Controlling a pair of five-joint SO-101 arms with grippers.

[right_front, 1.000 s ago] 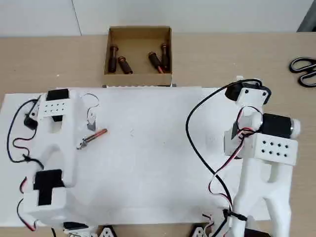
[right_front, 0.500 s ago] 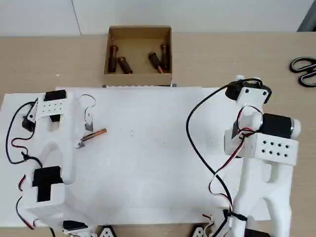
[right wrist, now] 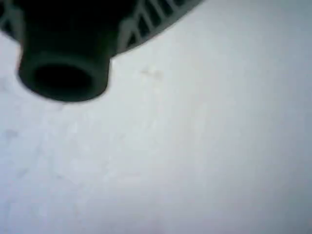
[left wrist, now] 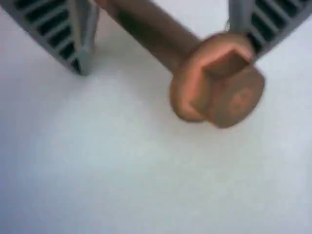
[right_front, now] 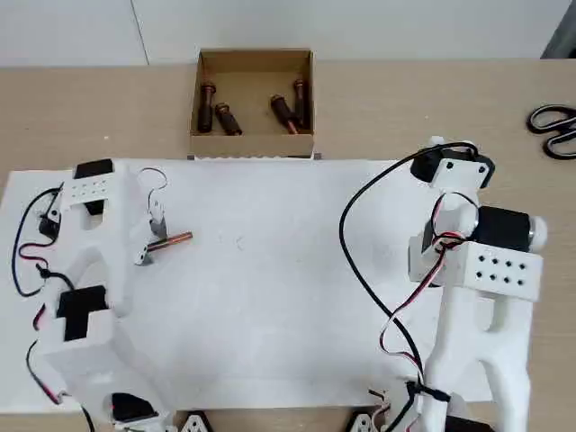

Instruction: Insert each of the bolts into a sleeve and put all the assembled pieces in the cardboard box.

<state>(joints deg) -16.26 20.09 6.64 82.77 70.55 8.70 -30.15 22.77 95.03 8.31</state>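
White sheet carries bolt within released left claw; right claw grasps sleeve.

No legible text, label, number or sign anywhere. Nothing readable on the head of the bolt, on the walls of the cardboard box, or on the white sheet over the table.
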